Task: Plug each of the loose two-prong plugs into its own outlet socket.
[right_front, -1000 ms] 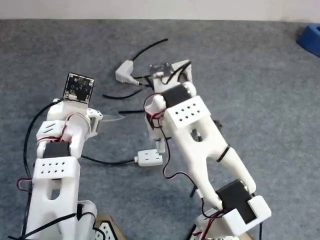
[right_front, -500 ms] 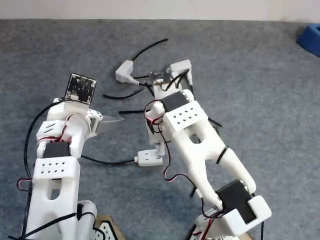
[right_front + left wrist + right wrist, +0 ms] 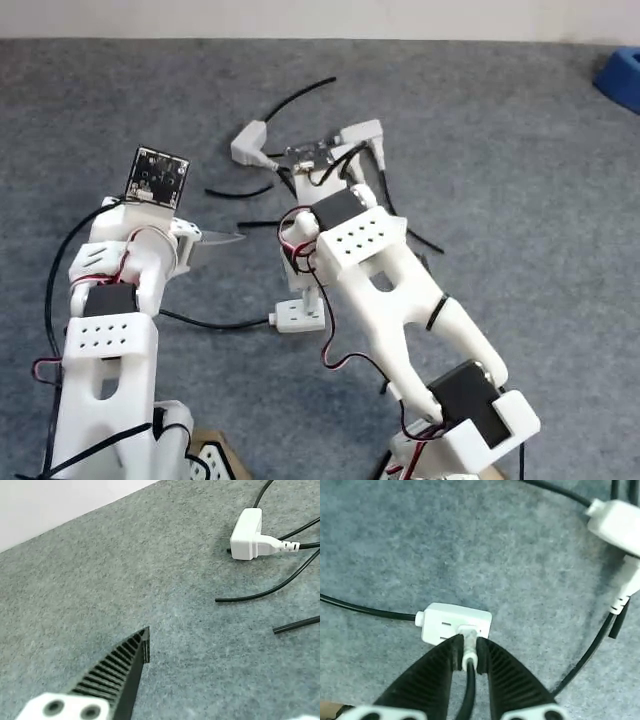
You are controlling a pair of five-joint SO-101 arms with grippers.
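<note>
Right now the right gripper [image 3: 468,642] is squeezing a white plug [image 3: 469,656] between its two black fingers [image 3: 430,672] (they are nearly closed on it). The plug is poking into the white outlet socket [image 3: 445,622] just ahead of the fingertips. Things could be going wrong here. The socket is lying loose on the grey carpet [image 3: 395,540], so it could be sliding away from the push. The prongs could also be missing their slots and bending. No writing is showing on the plug or socket.
</note>
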